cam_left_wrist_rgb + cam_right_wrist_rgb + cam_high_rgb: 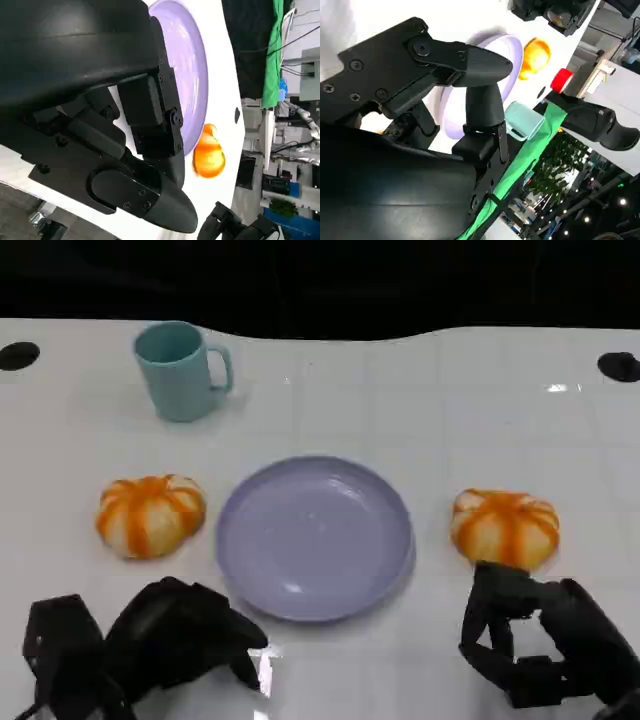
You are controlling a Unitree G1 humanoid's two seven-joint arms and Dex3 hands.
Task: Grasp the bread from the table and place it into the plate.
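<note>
Bread: two orange-striped buns, one plate, one mug.

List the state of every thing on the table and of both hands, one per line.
Round lavender plate: upright, nothing in it.
Left orange-striped bread bun: on the table, left of the plate, untouched.
Right orange-striped bread bun: on the table, right of the plate, not gripped.
Teal ceramic mug: upright, handle to the right.
Left hand: holds nothing.
Right hand: mostly closed, just short of the right bun.

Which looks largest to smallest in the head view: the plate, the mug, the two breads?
1. plate
2. left bread and right bread, which look about equal
3. mug, though it stands farther from the camera, so this rank is unsure
</note>
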